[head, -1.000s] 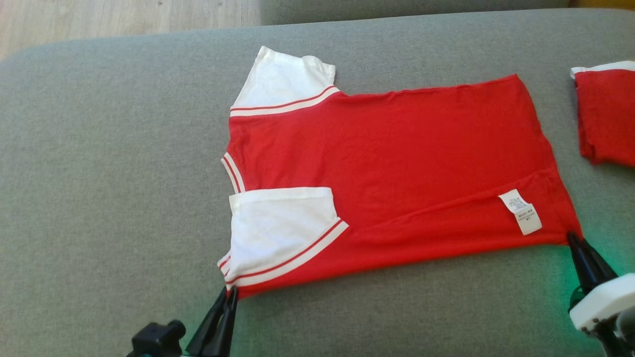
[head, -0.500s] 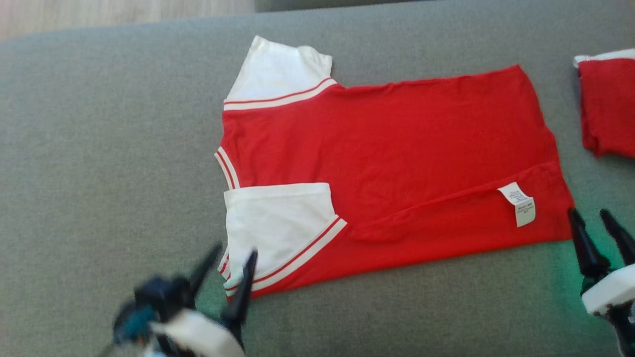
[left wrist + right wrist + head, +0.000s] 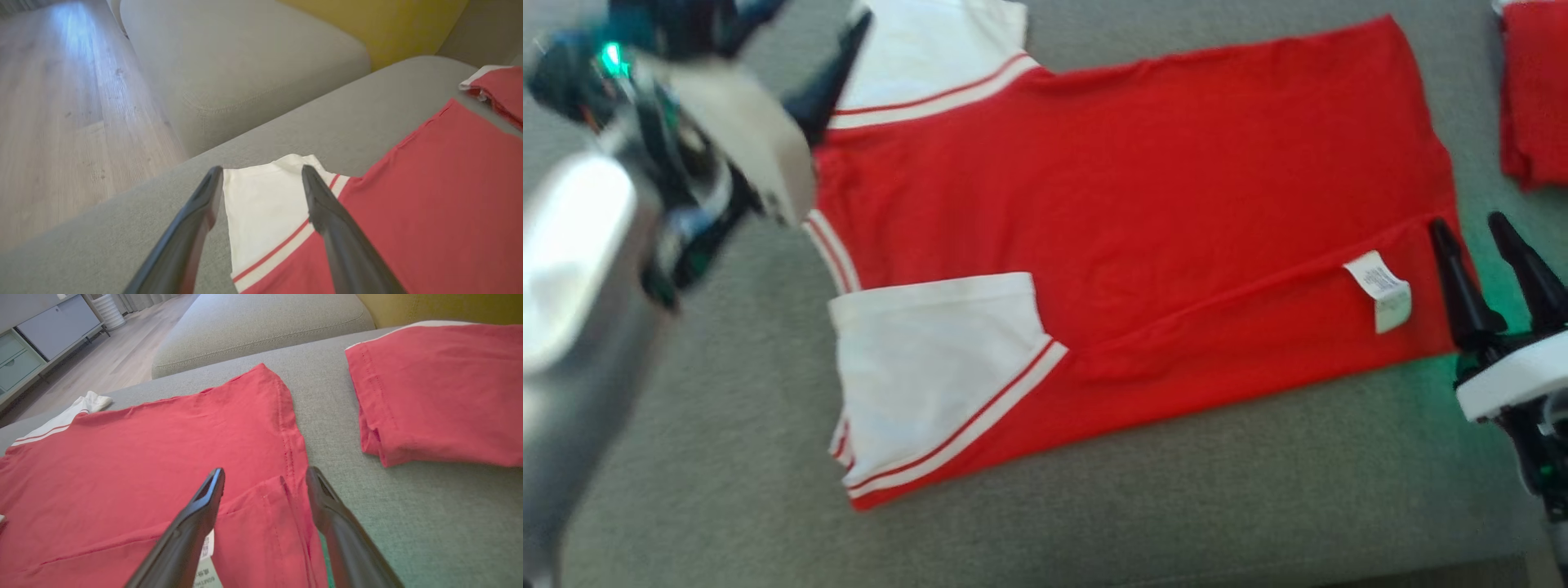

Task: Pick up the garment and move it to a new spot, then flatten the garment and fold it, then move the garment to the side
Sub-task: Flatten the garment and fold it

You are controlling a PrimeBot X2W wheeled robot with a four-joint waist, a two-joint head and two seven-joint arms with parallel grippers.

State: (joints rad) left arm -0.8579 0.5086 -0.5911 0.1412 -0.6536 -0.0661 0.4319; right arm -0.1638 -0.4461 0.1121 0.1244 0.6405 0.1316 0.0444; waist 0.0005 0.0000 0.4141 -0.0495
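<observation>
1. Grey sofa cushion (image 3: 1094, 523) carries the red garment (image 3: 1143, 204), spread flat, its near white sleeve (image 3: 931, 367) folded onto the body.
2. We see the left gripper (image 3: 261, 171), fingers released and empty, over the garment's far sleeve (image 3: 261, 212) at its left end.
3. A white care label (image 3: 1379, 287) sits near the garment's right hem; we cannot read its print.
4. The right gripper (image 3: 1467, 222), fingers spread and empty, is at the garment's right hem.
5. A folded red cloth (image 3: 1535, 90) lies right of the garment, apart from it.

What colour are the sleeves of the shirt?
The sleeves are white with a thin red stripe; clearest in the head view.
</observation>
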